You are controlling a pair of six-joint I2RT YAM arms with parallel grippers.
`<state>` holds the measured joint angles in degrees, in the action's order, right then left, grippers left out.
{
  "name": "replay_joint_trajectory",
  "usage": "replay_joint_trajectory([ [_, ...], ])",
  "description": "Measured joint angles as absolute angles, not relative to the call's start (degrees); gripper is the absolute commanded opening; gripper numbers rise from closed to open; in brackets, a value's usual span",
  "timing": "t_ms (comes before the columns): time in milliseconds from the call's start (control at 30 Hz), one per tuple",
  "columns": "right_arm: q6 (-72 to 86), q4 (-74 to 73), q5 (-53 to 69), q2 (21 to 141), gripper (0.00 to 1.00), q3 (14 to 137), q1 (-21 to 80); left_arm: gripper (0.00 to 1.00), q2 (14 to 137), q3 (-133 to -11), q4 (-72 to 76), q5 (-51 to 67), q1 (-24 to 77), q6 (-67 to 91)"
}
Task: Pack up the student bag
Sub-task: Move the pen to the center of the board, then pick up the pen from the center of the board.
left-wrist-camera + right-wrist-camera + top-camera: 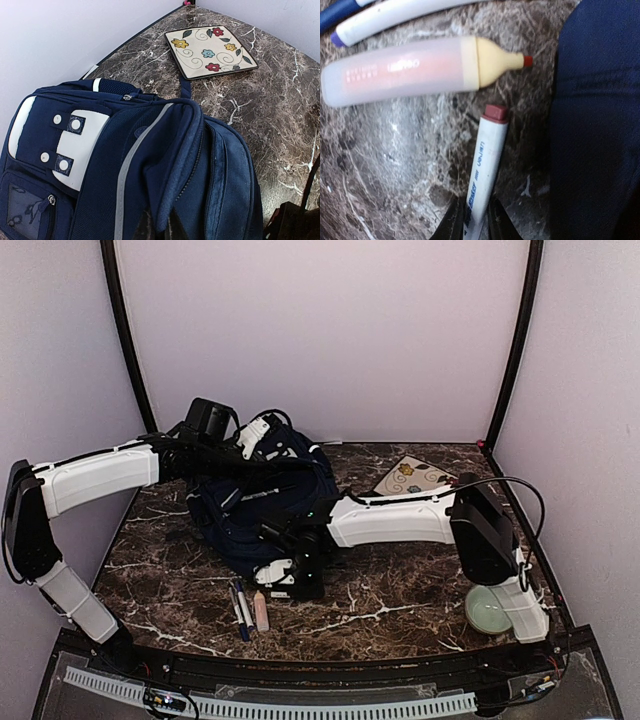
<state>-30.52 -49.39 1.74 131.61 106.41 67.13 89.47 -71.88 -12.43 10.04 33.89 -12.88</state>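
The student bag (262,495), navy with white trim, lies at the left back of the marble table. My left gripper (159,222) is shut on a fold of the bag's (125,165) zipper flap at its top. My right gripper (474,220) is low at the table by the bag's (595,125) near edge. Its jaws are shut on the sides of a white marker (487,155) with a red end cap, which lies on the table. In the top view this gripper (287,575) sits just right of the loose pens.
A pink glue tube (410,70), a white marker with a purple tip (395,15) and a blue pen (335,12) lie beside the held marker. A flowered square plate (412,477) sits at the back right. A pale green bowl (490,610) is near the right arm's base.
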Motion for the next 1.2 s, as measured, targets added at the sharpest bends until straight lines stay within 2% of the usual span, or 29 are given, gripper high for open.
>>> replay_joint_trajectory([
  [333,-38.5,-52.2,1.3,125.2,0.13,96.6,66.6,0.0,89.5,-71.9,-12.4,10.0,33.9,-12.9],
  [500,-41.7,-55.1,1.4,123.5,0.26,94.0,66.3,0.0,89.5,-71.9,-12.4,10.1,33.9,-12.9],
  [733,-41.5,-56.0,3.5,123.7,0.29,95.4,66.2,0.0,89.5,-71.9,-12.4,10.1,33.9,-12.9],
  [1000,-40.4,-55.0,2.5,124.1,0.22,96.2,66.7,0.0,89.5,-71.9,-12.4,10.1,33.9,-12.9],
  [1200,-40.1,-53.8,0.4,124.1,0.12,94.8,67.2,0.0,89.5,-71.9,-12.4,10.1,33.9,-12.9],
])
